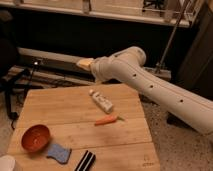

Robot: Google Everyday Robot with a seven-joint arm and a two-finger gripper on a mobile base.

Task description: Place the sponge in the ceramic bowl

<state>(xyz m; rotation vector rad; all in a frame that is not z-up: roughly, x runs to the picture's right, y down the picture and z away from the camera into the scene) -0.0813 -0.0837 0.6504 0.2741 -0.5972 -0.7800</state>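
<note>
1. Bowl [36, 138]: orange-red, upright, near the front-left corner of the wooden table [65, 107]. Nothing in it.
2. Sponge [58, 152]: light blue, flat on the table just right of the bowl and a bit nearer the front edge. Touching the rim or just clear of it, can't tell.
3. Gripper [85, 63]: tan tip of the white arm [160, 92], up in the air beyond the table's back edge, well apart from the bowl, behind it and to its right. Jaws wide apart, nothing in them.
4. Carrot [106, 120]: lying well right of the bowl, slightly farther back.
5. White tube [101, 101]: lying at an angle, farther back from the bowl than the carrot.
6. Black striped block [85, 161]: at the front edge, right of the bowl, just past the sponge.
7. White round object [7, 164]: front-left of the bowl, cut off by the frame corner.
</note>
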